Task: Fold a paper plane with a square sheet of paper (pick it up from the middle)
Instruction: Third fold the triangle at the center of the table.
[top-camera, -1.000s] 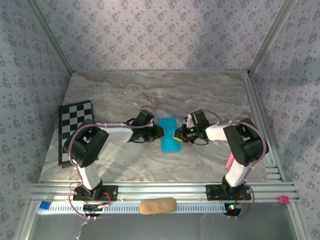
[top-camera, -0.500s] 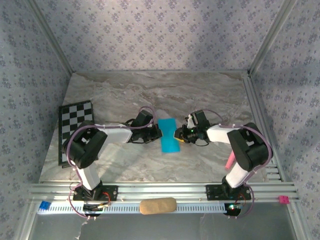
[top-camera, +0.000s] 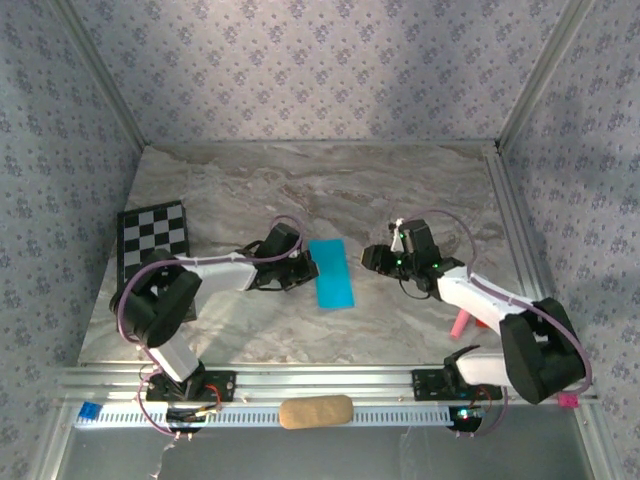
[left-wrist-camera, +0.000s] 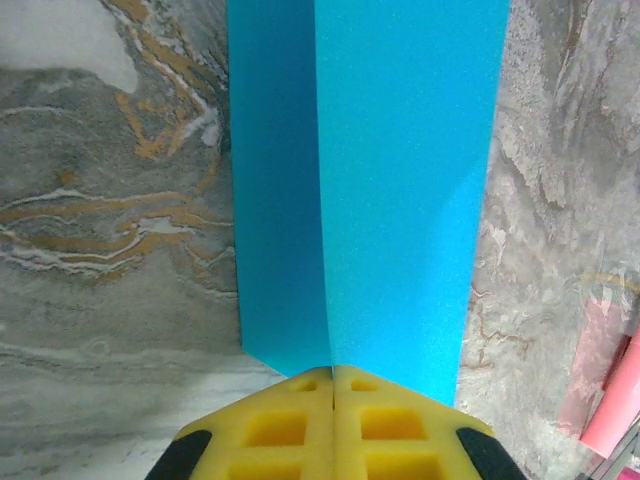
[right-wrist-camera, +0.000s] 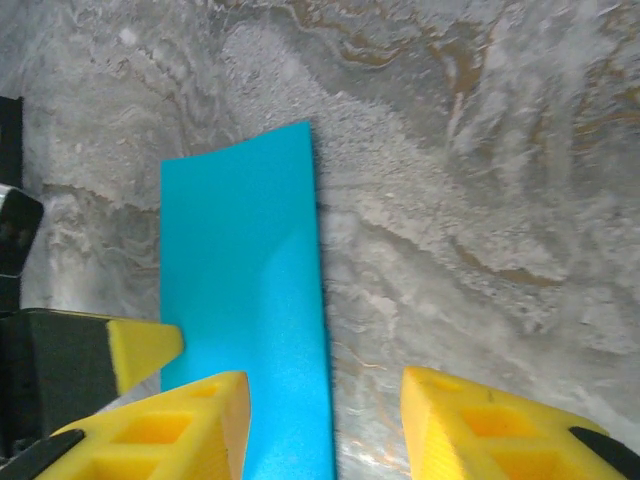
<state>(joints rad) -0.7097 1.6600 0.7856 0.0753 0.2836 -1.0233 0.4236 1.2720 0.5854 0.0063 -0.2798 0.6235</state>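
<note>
Pinching the square sheet of paper at its edge, the left tool is clamped shut; the right tool hangs parted just beside, holding nothing. It lies folded narrow on the table.

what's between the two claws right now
The blue paper lies between the left claw and right claw, shown in the top view; the left claw pinches its edge.

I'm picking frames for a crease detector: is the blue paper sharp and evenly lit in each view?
Top external: paper small but sharp, in soft even light, no glare. Left wrist: paper crisp, its left flap darker than the right, so the crease shows. Right wrist: paper sharp, with faintly uneven tone across it.
</note>
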